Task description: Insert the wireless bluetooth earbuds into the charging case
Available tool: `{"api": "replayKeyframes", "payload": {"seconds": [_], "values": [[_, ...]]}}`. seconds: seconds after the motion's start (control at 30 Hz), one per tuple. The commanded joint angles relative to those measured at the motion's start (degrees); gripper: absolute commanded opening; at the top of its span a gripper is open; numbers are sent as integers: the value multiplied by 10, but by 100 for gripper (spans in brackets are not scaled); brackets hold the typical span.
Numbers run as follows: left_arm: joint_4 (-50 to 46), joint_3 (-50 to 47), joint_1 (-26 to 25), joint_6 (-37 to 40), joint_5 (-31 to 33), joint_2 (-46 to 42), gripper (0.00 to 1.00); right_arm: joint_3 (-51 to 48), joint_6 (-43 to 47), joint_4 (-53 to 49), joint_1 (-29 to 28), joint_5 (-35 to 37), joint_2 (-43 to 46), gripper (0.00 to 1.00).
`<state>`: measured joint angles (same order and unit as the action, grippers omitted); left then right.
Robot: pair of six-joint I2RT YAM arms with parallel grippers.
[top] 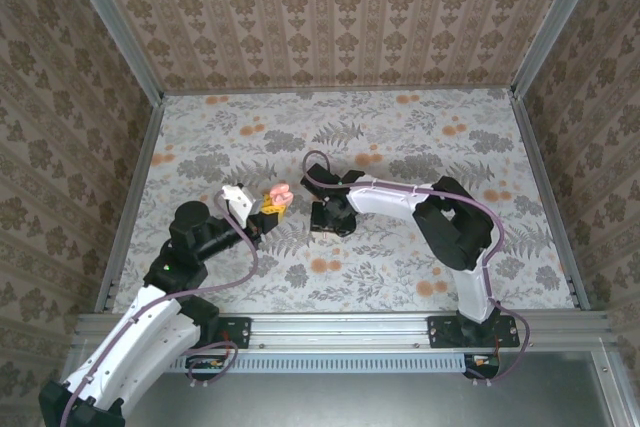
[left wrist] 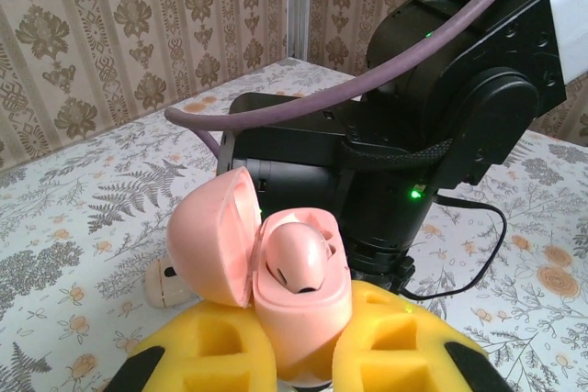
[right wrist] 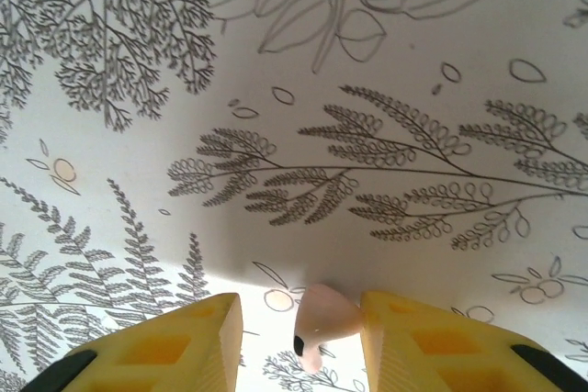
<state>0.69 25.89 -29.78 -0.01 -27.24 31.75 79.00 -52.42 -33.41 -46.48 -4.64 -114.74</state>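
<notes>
Left wrist view: left gripper [left wrist: 303, 344] clamped on the open pink case [left wrist: 308, 305]; right gripper [right wrist: 301, 326] apart around an earbud [right wrist: 326, 319].

charging case [left wrist: 303, 305]: base hidden in left pincer [left wrist: 301, 348], 6 o'clock | cream earbud [left wrist: 165, 285]: partly behind case lid, 8 o'clock

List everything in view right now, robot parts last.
charging case: 1, pink, lid open, held in the left pincer
seated earbud: 1, pale pink, inside the case
loose earbud: 1, pinkish cream, between the right pincer's fingers
cream rounded piece: 1, on the table beside the case lid; unclear what it is
table: 1, grey floral with orange blotches
walls: 3, brown patterned, around the table
left pincer: 1, yellow pads, shut on the case
right pincer: 1, yellow pads, open around the loose earbud
</notes>
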Motion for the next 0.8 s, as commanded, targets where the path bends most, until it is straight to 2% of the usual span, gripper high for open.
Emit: {"api": "replayKeyframes", "payload": {"seconds": [0.0,0.77], "values": [[13,-4,5,-6,-12,-8,0,18,11,-25,2,13,-15,39],[13,-2,5,-6,-11,-1,0,-1,23,-45,-2,18,5,22]]}}
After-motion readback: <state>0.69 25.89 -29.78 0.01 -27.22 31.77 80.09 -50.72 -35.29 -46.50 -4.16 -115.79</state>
